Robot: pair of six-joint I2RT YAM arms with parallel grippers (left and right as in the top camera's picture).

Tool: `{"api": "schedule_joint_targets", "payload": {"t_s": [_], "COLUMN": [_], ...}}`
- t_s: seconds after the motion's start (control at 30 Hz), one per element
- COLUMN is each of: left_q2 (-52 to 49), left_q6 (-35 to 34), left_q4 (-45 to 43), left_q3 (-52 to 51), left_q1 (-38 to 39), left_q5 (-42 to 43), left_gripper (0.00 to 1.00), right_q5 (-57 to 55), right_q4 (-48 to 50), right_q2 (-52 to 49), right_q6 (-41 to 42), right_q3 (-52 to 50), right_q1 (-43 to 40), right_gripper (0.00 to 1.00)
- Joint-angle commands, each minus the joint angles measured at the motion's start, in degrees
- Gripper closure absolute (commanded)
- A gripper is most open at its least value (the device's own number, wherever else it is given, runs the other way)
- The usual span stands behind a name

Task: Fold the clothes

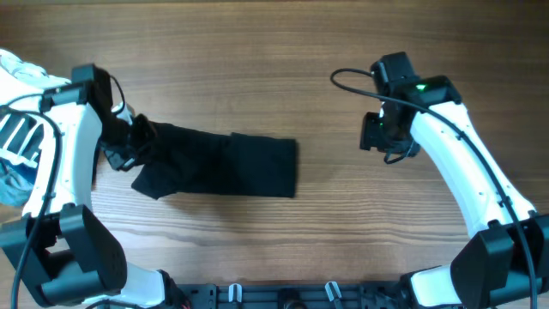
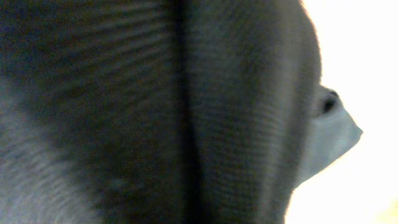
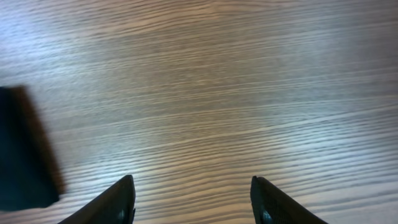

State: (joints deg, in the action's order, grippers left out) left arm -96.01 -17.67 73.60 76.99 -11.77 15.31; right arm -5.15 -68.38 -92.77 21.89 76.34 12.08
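Note:
The black T-shirt point(image 1: 232, 163) lies folded into a long strip across the middle left of the wooden table point(image 1: 283, 69). Its left end is bunched and lifted around my left gripper point(image 1: 129, 142), which looks shut on the fabric. Black fabric point(image 2: 186, 112) fills the left wrist view and hides the fingers. My right gripper point(image 1: 377, 137) hovers over bare wood to the right of the shirt, apart from it. In the right wrist view it is open and empty point(image 3: 193, 199), and a corner of the shirt point(image 3: 22, 149) shows at the left edge.
A white garment with black stripes point(image 1: 17, 137) and a blue garment point(image 1: 13, 184) lie at the table's left edge, beside my left arm. A black cable point(image 1: 347, 81) loops off my right arm.

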Motion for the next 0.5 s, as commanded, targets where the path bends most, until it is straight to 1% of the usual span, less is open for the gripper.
{"api": "schedule_joint_targets", "payload": {"t_s": [0.0, 0.03, 0.1, 0.17, 0.23, 0.37, 0.47], "left_q2": [0.0, -0.1, -0.6, -1.5, -2.9, -5.5, -6.0], "left_q6": [0.5, 0.5, -2.4, -5.4, -7.5, -11.4, -12.1], "left_q4": [1.0, 0.4, -0.9, -2.4, -3.7, -5.1, -7.1], "left_q3": [4.3, 4.3, 4.3, 4.3, 4.3, 4.3, 4.3], "left_q1": [9.3, 12.1, 18.9, 26.1, 31.2, 37.2, 39.4], "left_q5": [3.1, 3.1, 2.0, -1.4, -2.8, -2.8, -2.8], "left_gripper": [0.96, 0.96, 0.96, 0.94, 0.92, 0.93, 0.93], "right_q5": [-1.2, -1.3, -1.2, -0.2, 0.5, 0.9, 0.9], "right_q4": [-0.3, -0.4, -0.6, -0.9, -1.3, -1.6, -1.7], "right_q2": [-0.1, -0.1, -0.1, -0.1, -0.1, -0.1, -0.1], "right_q6": [-2.4, -2.5, -2.6, -4.0, -4.9, -5.4, -5.4], "right_q3": [0.6, 0.6, 0.6, 0.6, 0.6, 0.6, 0.5], "right_q1": [-2.1, -2.1, -2.1, -2.1, -2.1, -2.1, -2.1], "right_gripper": [0.4, 0.4, 0.39, 0.4, 0.4, 0.4, 0.4]}}
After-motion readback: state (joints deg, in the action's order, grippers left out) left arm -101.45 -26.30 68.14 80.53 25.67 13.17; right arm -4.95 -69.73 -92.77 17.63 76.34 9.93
